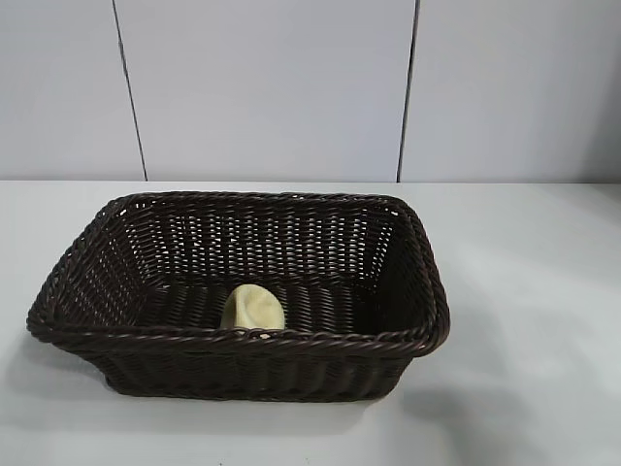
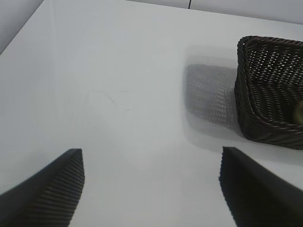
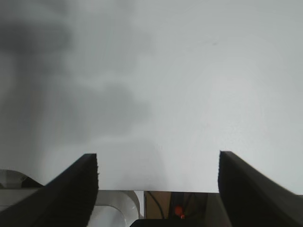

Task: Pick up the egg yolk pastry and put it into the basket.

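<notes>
The egg yolk pastry (image 1: 254,309) lies inside the basket (image 1: 243,337), on its woven floor near the front wall. It looks light, soft and matte, easy to dent, so a gentle hold across its rounded sides would suit it. The basket is stiff dark wicker with a braided rim. The left gripper (image 2: 151,189) stands wide and empty, the basket well ahead to one side. The right gripper (image 3: 158,189) is wide too, holding nothing, over the bare worktop (image 3: 189,71).
</notes>
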`<action>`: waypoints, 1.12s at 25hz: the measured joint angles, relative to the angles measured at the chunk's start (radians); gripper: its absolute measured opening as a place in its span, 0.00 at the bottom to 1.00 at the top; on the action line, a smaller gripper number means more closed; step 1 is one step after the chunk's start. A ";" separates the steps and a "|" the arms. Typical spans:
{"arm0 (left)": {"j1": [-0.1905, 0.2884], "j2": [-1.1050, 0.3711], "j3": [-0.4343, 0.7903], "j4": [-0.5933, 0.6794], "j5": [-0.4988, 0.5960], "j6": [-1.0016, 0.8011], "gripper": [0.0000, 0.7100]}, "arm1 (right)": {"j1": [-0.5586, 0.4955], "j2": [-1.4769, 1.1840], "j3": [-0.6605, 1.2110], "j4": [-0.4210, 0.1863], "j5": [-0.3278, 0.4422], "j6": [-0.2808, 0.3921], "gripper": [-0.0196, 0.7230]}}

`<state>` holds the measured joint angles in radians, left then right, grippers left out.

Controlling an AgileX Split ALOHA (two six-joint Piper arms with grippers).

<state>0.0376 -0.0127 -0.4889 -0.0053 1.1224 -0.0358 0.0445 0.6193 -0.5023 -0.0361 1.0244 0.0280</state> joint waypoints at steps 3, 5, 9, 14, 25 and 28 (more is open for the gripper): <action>0.000 0.000 0.000 0.000 0.000 0.000 0.80 | 0.000 -0.132 0.019 0.000 0.005 0.000 0.72; 0.000 0.000 0.000 0.000 0.000 0.000 0.80 | 0.000 -0.211 0.020 0.000 0.007 0.000 0.72; 0.000 0.000 0.000 0.000 0.000 0.000 0.80 | 0.000 -0.359 0.020 0.000 0.011 0.000 0.72; 0.000 0.000 0.000 0.000 0.000 0.000 0.80 | 0.000 -0.523 0.020 0.000 0.023 0.000 0.72; 0.000 0.000 0.000 0.000 0.000 0.000 0.80 | 0.000 -0.636 0.020 0.000 0.031 0.000 0.72; 0.000 0.000 0.000 0.000 0.000 0.000 0.80 | 0.000 -0.636 0.020 0.003 0.032 0.000 0.72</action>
<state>0.0376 -0.0127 -0.4889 -0.0053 1.1224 -0.0358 0.0445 -0.0170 -0.4827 -0.0331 1.0560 0.0280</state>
